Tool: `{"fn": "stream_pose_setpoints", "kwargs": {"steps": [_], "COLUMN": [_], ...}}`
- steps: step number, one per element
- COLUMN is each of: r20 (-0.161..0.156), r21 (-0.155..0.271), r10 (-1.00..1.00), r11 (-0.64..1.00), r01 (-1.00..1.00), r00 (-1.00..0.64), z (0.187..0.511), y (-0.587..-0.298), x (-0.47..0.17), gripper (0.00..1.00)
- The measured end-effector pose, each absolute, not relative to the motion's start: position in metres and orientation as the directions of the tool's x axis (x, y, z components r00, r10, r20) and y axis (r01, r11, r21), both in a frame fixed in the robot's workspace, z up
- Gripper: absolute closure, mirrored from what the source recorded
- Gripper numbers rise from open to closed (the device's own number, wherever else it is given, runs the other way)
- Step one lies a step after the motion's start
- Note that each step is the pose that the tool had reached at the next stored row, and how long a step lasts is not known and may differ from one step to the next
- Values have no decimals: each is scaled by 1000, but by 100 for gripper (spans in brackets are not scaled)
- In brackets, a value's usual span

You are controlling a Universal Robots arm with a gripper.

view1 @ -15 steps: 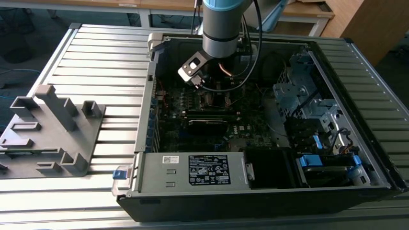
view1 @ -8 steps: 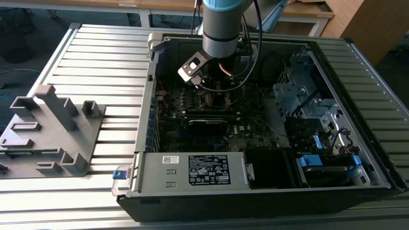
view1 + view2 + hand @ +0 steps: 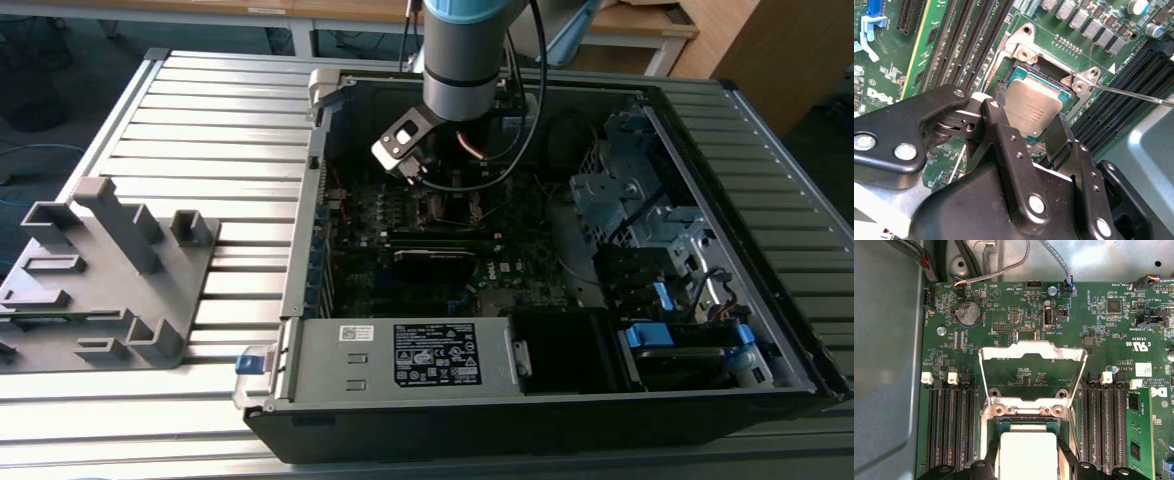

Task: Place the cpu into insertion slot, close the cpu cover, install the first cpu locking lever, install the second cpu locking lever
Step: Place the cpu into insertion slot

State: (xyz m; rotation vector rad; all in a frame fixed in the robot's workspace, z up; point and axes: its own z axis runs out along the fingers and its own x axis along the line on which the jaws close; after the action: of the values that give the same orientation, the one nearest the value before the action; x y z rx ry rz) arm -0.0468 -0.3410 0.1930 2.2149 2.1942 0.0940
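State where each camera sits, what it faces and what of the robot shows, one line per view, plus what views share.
Exterior view: off the arm, above the computer case, looking down into it; arm and gripper show.
First wrist view: on the wrist, facing the motherboard and open cpu cover; fingertips show.
Second wrist view: on the wrist, looking obliquely past the gripper's body at the cpu between its fingers.
Shared: both wrist views show the cpu at the insertion slot.

**CAMERA SETUP: 3 VIEWS**

Exterior view: high and well back, angled down into the open computer case (image 3: 534, 300).
First wrist view: close, square-on to the motherboard (image 3: 1019, 305).
Second wrist view: closer, oblique, looking past the gripper (image 3: 1029, 114).
Both wrist views share the cpu (image 3: 1027, 452) and insertion slot (image 3: 1046, 75).
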Motion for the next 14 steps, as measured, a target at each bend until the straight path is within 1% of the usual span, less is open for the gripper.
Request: {"fn": "stream_pose_setpoints", "kwargs": {"steps": [14], "r20": [27], "r21": [58], "r10": [1000], "r11": [-11], "r01": [998], "r00": [10], "z": [192], "y": [-341], "x": [-47], "gripper": [46]}}
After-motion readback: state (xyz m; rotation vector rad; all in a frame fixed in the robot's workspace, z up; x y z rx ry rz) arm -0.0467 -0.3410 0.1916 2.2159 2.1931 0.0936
